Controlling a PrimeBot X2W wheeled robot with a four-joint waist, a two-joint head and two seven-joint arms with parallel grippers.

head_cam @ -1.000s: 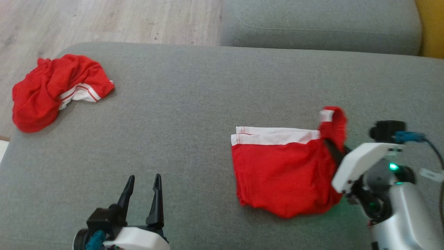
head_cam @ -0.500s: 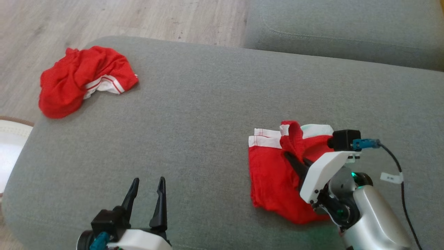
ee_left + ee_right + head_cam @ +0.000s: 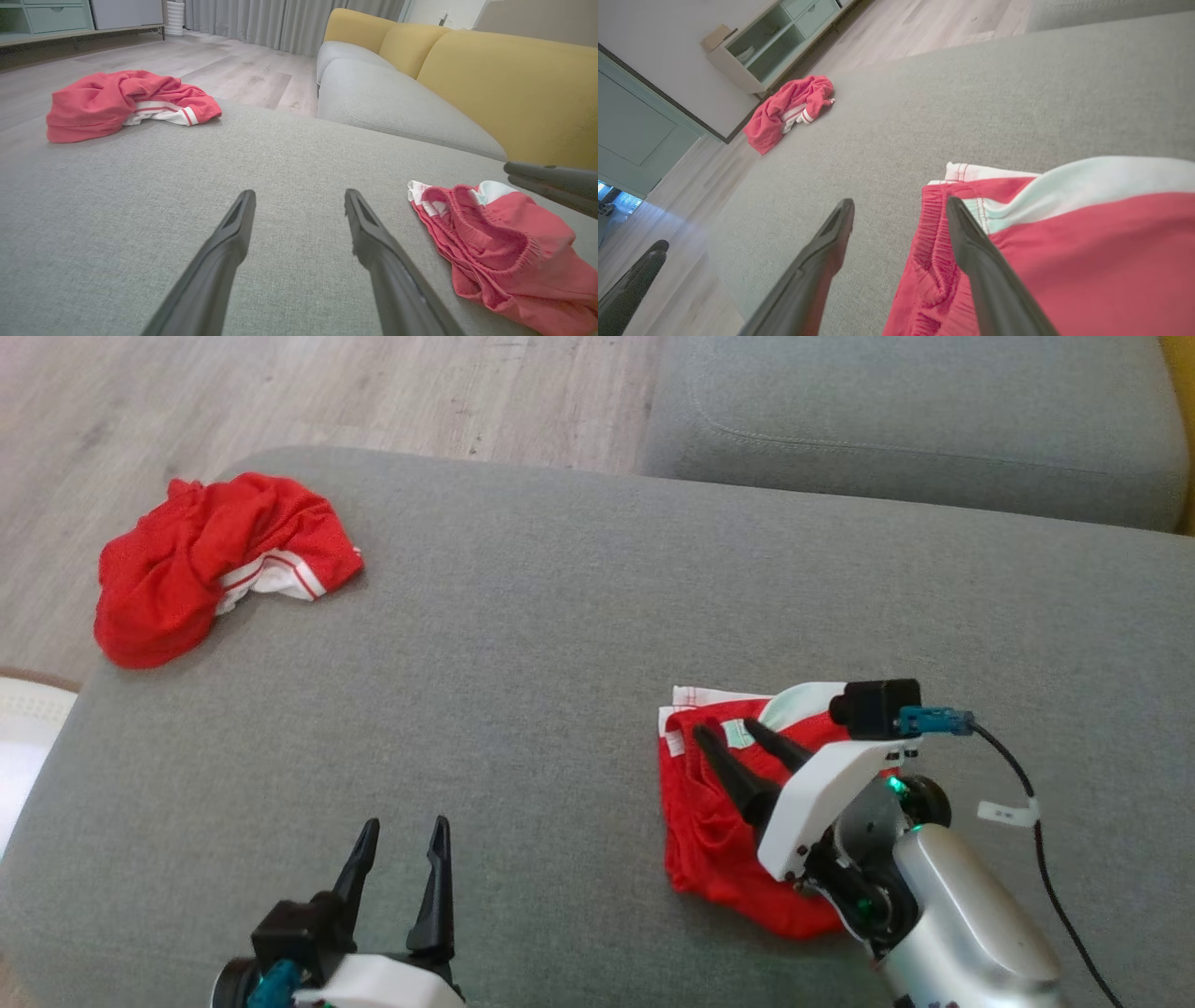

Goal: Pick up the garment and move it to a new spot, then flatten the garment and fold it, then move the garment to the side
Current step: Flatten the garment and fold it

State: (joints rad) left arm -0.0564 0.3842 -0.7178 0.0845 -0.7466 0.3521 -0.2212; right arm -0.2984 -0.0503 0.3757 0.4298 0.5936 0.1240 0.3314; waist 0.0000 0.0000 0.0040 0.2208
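Item 1: grey cushion (image 3: 523, 644), broad and flat, with rounded corners; wooden floor (image 3: 280, 392) lies past its far left edge, a grey sofa seat (image 3: 896, 420) lies past its far right edge, and a white rug (image 3: 23, 728) shows off its left side. Item 2: the garment (image 3: 709, 831), red shorts with a white band, folded into a compact stack on the right near part of the cushion, with the white band on the far side and the gathered waistband along the left fold. Item 3: right gripper (image 3: 725, 728), reaching in from the right over the garment's far left corner, its 2 fingers spread apart with nothing between them; in the right wrist view 1 finger is over bare cushion just beside the fold and the other over the waistband edge, and I cannot tell whether either touches the cloth. Item 4: left gripper (image 3: 405, 823), at the near edge, fingers parted and empty, pointing across bare cushion, well apart from the garment. Item 5: a second red garment (image 3: 205, 560), crumpled in a heap at the far left corner, right at the rounded edge. Between the 2 red pieces runs a wide stretch of bare grey fabric, and more lies beyond the folded stack toward the sofa seat.
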